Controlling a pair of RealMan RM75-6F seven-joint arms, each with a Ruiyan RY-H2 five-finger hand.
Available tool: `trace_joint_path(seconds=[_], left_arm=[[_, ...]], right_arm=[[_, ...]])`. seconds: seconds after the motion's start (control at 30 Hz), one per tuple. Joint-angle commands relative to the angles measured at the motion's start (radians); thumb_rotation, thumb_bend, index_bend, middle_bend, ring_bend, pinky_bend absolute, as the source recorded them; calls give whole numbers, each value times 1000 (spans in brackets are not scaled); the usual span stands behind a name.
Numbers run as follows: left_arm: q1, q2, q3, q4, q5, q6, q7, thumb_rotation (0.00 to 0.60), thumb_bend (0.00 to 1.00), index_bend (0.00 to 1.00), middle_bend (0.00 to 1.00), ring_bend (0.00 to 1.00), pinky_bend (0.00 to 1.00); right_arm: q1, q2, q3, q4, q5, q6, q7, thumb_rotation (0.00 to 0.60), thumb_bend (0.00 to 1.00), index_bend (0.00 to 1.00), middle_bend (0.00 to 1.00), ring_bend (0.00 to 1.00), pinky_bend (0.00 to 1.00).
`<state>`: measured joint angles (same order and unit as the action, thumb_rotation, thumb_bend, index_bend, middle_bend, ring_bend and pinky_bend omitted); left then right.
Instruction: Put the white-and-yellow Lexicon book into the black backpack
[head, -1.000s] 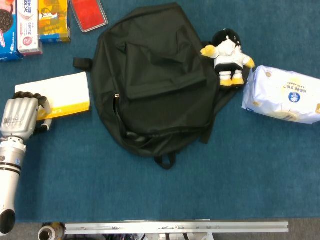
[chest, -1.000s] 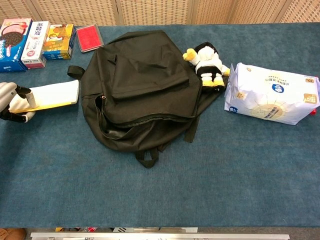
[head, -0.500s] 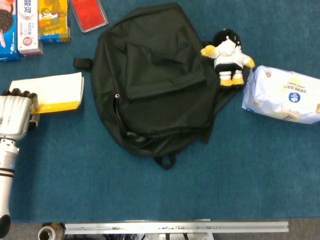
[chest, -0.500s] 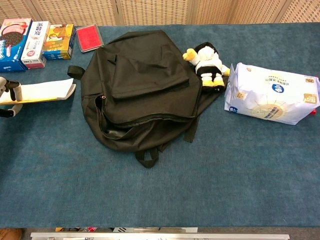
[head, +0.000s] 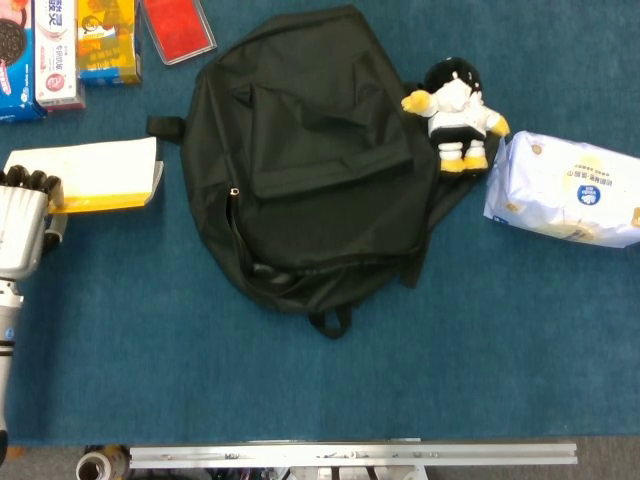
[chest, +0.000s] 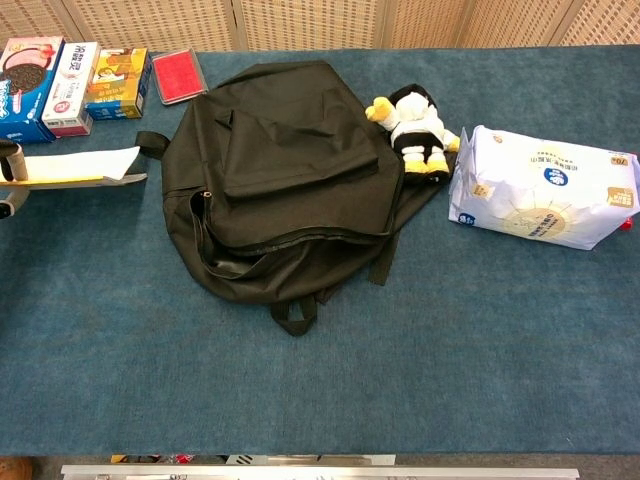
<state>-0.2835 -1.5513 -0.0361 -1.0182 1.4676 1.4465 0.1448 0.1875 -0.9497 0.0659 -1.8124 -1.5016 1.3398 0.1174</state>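
The white-and-yellow Lexicon book is held at the left edge, lifted off the blue table; in the chest view the book shows nearly edge-on above the cloth. My left hand grips its near left end, fingers over the top edge; only its fingertips show in the chest view. The black backpack lies flat in the middle with its zipper opening gaping along the near side. The backpack is to the right of the book. My right hand is in neither view.
Snack boxes and a red case line the far left corner. A panda plush leans at the backpack's right edge. A white-and-blue tissue pack lies at the right. A metal rail borders the near table edge.
My left hand has drawn left and up with the book, which rose off the table and moved away from the backpack. Nothing else has shifted.
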Motion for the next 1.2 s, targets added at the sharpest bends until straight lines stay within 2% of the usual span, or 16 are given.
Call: trace_joint_path(seconds=[0.03,0.43,0.77,1.0,1.2], left_arm=[[3,-6,-3,43,40,49,-38,600,359,697,549,408,462],[15,37,-10,66,133,204,-115,600,356,713,552,408,468],[37,82,10,5,218,318,-147,600,345,715,553,408,475],[47,110,30,-52,285,381,-147,600,342,716,555,408,479],[56,138,51,-106,336,407,-127,600,340,716,555,408,479]], right_arm=[[10,-1,2,-13,1,-13,-20,600,194,286,294,129,193],[88,-6,20,-94,6,-118,-33,600,169,286,294,129,193],[190,-48,39,-183,57,-258,-106,600,152,286,302,129,192],[270,-141,63,-202,144,-342,-179,600,135,286,315,129,194],[356,-240,83,-210,266,-425,-252,600,117,286,316,128,194]])
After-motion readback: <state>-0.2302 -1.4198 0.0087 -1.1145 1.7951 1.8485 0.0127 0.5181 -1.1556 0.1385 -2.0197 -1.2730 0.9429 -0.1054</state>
